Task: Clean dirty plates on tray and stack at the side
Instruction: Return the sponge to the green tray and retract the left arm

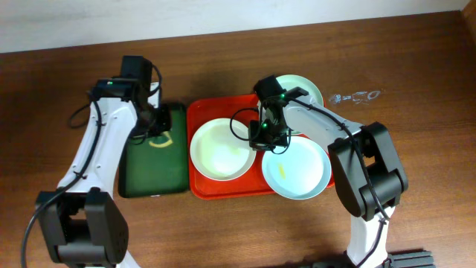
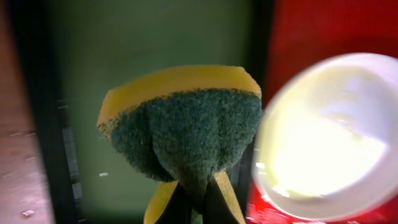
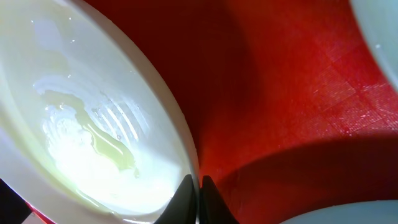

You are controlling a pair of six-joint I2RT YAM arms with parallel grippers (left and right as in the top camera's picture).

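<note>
Brown wooden table point(image 1: 416, 59), red-orange tray point(image 1: 216, 108) beside dark green tray point(image 1: 152, 167), small clear object point(image 1: 357, 95) at right

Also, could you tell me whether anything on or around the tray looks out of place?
Yes, one thing: the near mint-green plate sits askew. It overhangs the front rim of the red tray and hangs out over the table instead of lying inside like the white plate. It also carries a yellow smear.

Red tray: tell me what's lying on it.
A white plate at left, a near mint plate overhanging the front rim, and a far mint plate partly hidden by the right arm. The tray floor between them is visible.
</note>
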